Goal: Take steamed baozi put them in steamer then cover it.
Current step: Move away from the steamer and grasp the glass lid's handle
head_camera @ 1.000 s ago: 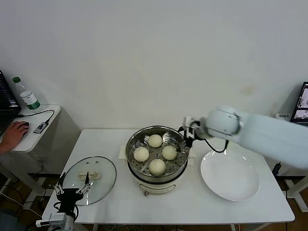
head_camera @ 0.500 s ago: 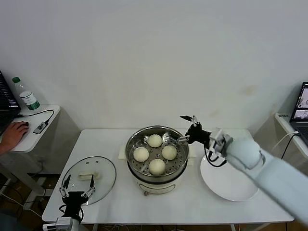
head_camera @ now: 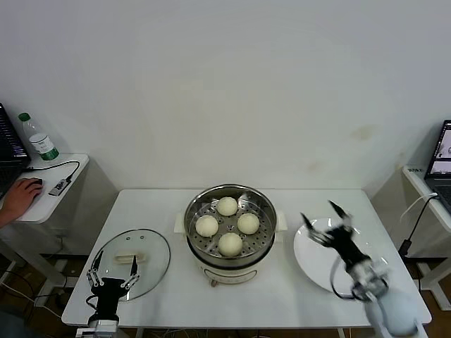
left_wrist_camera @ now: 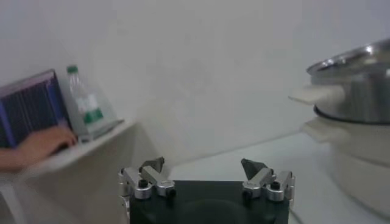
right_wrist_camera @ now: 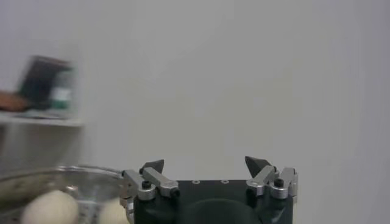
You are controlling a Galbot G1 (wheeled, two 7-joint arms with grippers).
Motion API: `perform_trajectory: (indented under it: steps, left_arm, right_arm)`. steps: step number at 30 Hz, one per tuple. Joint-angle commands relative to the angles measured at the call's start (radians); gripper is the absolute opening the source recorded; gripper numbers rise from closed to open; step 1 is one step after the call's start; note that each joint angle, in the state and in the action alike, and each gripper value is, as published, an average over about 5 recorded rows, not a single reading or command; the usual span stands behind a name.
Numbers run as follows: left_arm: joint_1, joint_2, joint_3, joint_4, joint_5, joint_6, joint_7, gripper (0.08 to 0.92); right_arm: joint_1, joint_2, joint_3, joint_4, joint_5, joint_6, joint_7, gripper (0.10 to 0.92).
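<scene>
— What is changed from a second ago?

— The right gripper (head_camera: 326,220) has been drawn back from the steamer (head_camera: 230,223) rim and is now held over the white plate (head_camera: 317,267), its fingers spread wide and nothing carried. The loading is judged done.

— And the count?

— Four steamed baozi (head_camera: 230,243) are counted on the perforated tray, none on the plate. One cover (head_camera: 132,262) is left flat on the table (head_camera: 282,299), beside the steamer; the left gripper (head_camera: 112,271) is held open at its near edge, so covering is judged next
</scene>
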Motion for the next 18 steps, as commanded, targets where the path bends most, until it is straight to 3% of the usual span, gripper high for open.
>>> perform_trajectory:
  steps: [1, 5, 18]
  left_arm:
    - [0.063, 0.102, -0.069, 0.11, 0.638, -0.088, -0.064, 0.823]
    - [0.043, 0.136, -0.085, 0.16, 0.76, -0.109, -0.088, 0.823]
    - [-0.188, 0.226, -0.002, 0.385, 0.876, -0.105, -0.073, 0.823]
  right_arm:
    - [-0.198, 0.247, 0.369, -0.004, -0.069, 0.048, 0.095, 0.823]
    - [-0.185, 0.277, 0.375, -0.023, -0.055, 0.049, 0.148, 0.823]
    - [-0.203, 0.336, 0.382, -0.021, -0.067, 0.1, 0.196, 0.823]
